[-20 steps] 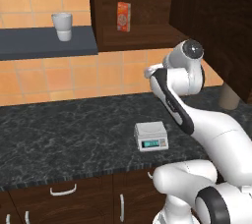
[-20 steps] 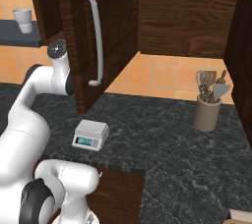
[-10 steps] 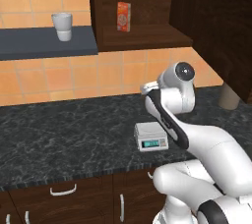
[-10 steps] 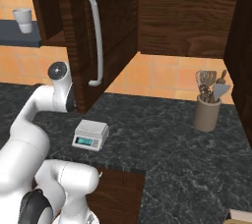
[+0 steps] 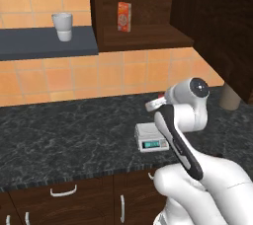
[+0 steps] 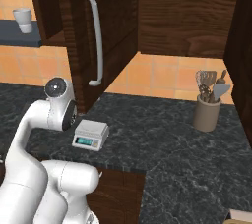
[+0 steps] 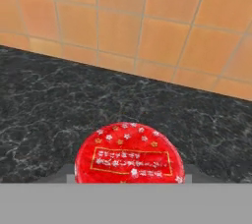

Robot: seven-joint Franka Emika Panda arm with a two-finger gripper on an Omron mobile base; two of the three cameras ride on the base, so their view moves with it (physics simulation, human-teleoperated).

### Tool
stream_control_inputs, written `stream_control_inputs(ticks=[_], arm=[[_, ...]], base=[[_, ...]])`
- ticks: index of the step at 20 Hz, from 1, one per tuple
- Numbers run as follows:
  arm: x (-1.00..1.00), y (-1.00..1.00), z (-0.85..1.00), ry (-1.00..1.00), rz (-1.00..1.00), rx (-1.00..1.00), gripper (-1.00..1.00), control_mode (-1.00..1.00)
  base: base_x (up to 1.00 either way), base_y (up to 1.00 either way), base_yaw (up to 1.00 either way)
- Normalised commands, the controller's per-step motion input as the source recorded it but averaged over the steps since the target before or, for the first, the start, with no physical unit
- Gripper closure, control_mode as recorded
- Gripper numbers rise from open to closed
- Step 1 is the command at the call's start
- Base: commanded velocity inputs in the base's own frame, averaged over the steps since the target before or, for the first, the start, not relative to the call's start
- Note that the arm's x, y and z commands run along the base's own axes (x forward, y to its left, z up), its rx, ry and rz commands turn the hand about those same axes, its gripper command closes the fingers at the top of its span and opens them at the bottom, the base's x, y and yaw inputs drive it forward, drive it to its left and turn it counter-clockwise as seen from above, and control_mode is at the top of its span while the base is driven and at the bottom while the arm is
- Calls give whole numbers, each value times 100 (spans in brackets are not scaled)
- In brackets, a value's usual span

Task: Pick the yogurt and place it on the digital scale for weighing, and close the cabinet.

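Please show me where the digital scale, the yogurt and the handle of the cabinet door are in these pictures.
digital scale (image 5: 150, 131): left base view, on its flat top plate.
yogurt (image 7: 129, 159): hand view, on its red labelled lid.
cabinet door handle (image 6: 96, 41): right base view, on the middle of the vertical silver bar.

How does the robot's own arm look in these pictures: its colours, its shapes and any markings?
The arm is glossy white, made of thick rounded segments. A round dark joint cap with a pale centre sits at its wrist, and a dark strip runs along one link. In the right base view the same cap shows on the white link. No cables or lettering are visible. The gripper's fingers cannot be made out.
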Motion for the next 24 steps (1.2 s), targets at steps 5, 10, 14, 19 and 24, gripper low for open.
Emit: stream_control_inputs(ticks=[5, 10, 14, 19, 24], arm=[[-62, 10, -10, -2, 0, 11, 100, -100], [-2, 1, -39, -9, 2, 14, 100, -100], [-12, 4, -27, -9, 2, 2, 100, -100], [0, 0, -41, -10, 2, 0, 100, -100], [0, 0, -44, -4, 14, 0, 100, -100]], base=[[0, 0, 0], [0, 0, 0], [0, 0, 0], [0, 0, 0], [0, 0, 0]])
